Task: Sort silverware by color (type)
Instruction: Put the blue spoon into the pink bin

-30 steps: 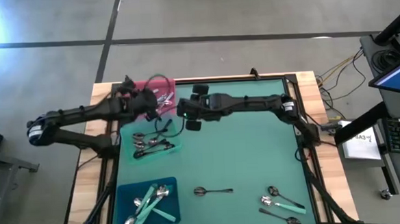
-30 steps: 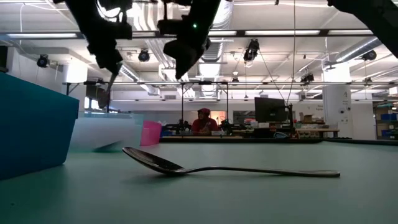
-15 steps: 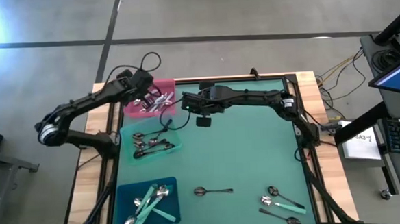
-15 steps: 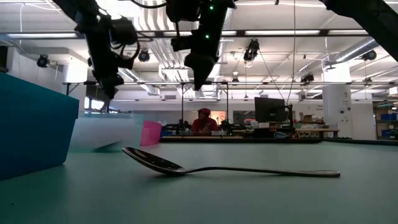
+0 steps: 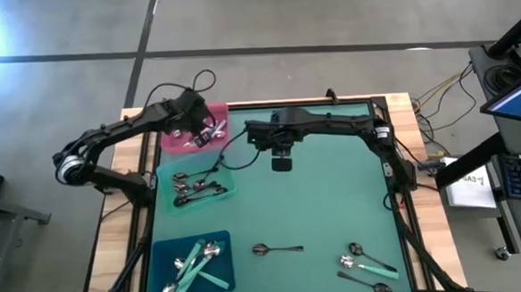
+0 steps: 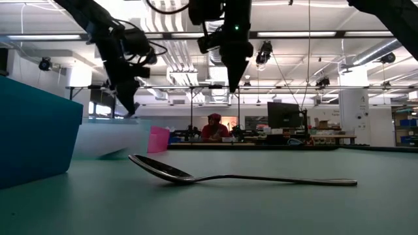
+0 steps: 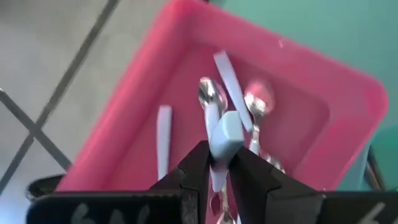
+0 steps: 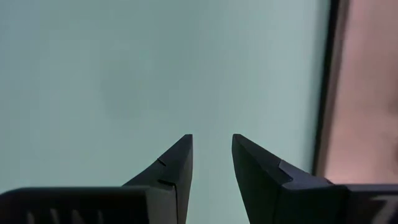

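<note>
My left gripper [image 5: 203,131] hangs over the pink tray [image 5: 173,145], shut on a silver spoon [image 7: 213,106]. Several silver utensils [image 7: 256,106] lie in that tray. My right gripper [image 5: 281,161] hovers open and empty over bare green mat [image 8: 124,74], to the right of the trays. The mint tray [image 5: 230,194] holds dark-handled spoons [image 5: 196,189]. The blue tray [image 5: 163,251] holds teal-handled ones [image 5: 195,261]. One silver spoon [image 5: 277,249] lies loose on the mat, bowl resting down [image 6: 160,168]. A teal-handled spoon and two dark ones lie near the right corner. My left gripper pinches the spoon by the end of its handle [image 7: 224,134] between the two fingers [image 7: 194,168], coming from above. The spoon is lifted clear and hangs below the fingers, bowl [image 7: 211,93] downward over the pink tray's floor.
The three trays line the mat's left side, pink farthest, blue [image 6: 32,130] nearest. A black frame [image 5: 396,170] borders the mat. Cables [image 5: 199,78] loop behind the left arm. A person [image 6: 212,127] sits far beyond the table. Bare mat stretches across the middle.
My left gripper swung toward the far edge, then came back right and lower over the pink tray, carrying the spoon. My right gripper travelled toward the table's right, away from the trays, out over the bare mat.
</note>
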You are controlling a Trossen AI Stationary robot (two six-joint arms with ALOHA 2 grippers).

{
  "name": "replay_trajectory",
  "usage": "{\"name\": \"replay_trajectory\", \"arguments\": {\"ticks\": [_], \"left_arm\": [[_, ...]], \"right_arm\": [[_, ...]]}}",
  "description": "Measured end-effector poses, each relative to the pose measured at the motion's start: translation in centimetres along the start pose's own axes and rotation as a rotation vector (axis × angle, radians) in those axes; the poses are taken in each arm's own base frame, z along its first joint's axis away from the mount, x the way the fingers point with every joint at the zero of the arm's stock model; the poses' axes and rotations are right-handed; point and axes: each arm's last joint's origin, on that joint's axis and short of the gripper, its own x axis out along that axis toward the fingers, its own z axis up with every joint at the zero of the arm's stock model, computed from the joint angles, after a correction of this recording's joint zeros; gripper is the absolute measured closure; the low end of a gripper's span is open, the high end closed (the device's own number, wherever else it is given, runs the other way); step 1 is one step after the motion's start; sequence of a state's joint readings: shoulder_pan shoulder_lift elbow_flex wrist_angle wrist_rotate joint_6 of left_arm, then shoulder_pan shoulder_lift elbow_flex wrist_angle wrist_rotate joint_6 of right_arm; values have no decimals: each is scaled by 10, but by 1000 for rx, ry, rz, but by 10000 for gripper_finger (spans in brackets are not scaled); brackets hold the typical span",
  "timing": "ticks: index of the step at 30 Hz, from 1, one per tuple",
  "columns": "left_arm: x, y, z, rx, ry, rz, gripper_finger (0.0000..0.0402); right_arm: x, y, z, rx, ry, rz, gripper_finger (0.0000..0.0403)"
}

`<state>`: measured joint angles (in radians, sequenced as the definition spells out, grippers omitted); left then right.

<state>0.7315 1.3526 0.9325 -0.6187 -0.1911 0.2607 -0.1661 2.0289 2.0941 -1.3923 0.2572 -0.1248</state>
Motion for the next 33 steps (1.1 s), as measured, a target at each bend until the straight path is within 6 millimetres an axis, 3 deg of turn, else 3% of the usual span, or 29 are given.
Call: {"name": "replay_trajectory", "arguments": {"ticks": [10,18,27,33], "left_arm": [[-17,2,9,-17,-186,-105,360],[-13,6,-1,13,-81,-15,355],[-5,16,-8,-11,-12,1,295],[2,30,-25,11,222,237,255]], "right_arm": [[12,14,18,5,-234,263,312],[34,24,9,-3,-147,279,312],[54,30,-1,-9,-68,288,303],[65,37,-5,12,-51,377,307]]}}
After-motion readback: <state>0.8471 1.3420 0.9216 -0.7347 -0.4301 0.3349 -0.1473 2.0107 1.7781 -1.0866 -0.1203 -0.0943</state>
